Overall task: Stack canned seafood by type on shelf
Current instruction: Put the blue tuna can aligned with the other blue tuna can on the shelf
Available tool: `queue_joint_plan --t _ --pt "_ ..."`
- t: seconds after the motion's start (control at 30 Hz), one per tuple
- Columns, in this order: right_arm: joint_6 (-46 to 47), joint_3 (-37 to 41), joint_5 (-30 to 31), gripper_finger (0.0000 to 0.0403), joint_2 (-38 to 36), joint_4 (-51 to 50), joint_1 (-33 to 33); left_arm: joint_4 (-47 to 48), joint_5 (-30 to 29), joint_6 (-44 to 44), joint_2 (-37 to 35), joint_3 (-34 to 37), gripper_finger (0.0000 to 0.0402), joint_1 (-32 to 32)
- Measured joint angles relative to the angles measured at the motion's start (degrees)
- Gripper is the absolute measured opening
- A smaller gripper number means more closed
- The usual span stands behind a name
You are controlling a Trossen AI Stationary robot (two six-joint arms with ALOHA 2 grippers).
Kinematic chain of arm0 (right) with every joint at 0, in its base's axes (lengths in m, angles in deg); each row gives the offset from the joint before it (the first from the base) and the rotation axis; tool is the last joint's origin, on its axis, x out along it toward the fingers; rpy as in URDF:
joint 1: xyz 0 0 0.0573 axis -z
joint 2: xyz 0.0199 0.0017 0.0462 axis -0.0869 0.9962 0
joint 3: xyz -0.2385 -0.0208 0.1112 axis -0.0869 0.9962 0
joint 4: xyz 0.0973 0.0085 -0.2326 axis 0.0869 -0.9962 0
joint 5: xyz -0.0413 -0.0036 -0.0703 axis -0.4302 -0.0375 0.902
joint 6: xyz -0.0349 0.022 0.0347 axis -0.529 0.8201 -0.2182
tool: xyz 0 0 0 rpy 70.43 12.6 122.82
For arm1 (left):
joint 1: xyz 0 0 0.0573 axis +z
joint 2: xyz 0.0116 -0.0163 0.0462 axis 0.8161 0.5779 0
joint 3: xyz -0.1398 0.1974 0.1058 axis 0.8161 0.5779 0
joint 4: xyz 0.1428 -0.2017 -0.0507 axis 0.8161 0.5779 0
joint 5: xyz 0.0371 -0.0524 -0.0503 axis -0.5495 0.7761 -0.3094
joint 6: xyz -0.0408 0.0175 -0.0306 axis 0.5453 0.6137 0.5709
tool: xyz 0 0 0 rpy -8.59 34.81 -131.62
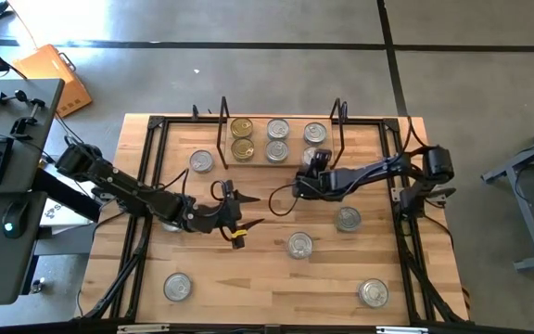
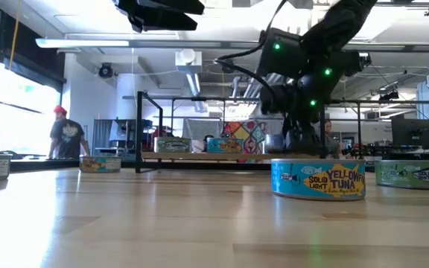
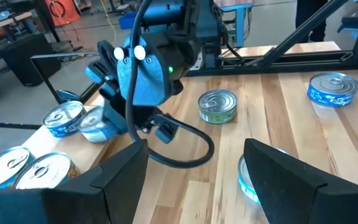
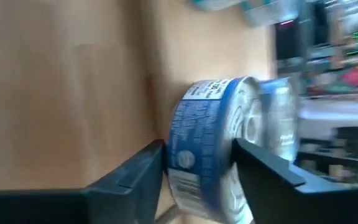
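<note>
Right pincer [image 1: 313, 160] at shelf [image 1: 281, 163], straddling blue-label can [image 4: 219, 149]; grip uncertain; left pincer [image 1: 248, 211] spread

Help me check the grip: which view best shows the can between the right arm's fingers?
The right wrist view: the blue-labelled can fills it, sitting between both fingers. The high view shows the right gripper at the shelf, covering it. The low view blocks it; the left wrist view is unclear.

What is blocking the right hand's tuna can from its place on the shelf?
Nothing visible. The right hand already has the blue-labelled can between its fingers at the front of the shelf, beside the silver-lidded cans at the shelf's right end. The left hand waits open over the table, well clear.
</note>
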Motion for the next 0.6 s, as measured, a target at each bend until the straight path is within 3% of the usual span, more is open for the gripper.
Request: queue_joint_plan --t 0.2,0.6 --pt "5.31 -2.86 -3.13 0.0244 0.12 -7.41 0.68 0.02 0.0 0.15 0.0 0.0 0.0259 0.01" --pt "14.98 -6.53 -1.93 0.0249 0.12 -15.05 3.83 0.02 0.02 0.18 0.01 0.02 0.0259 0.04"
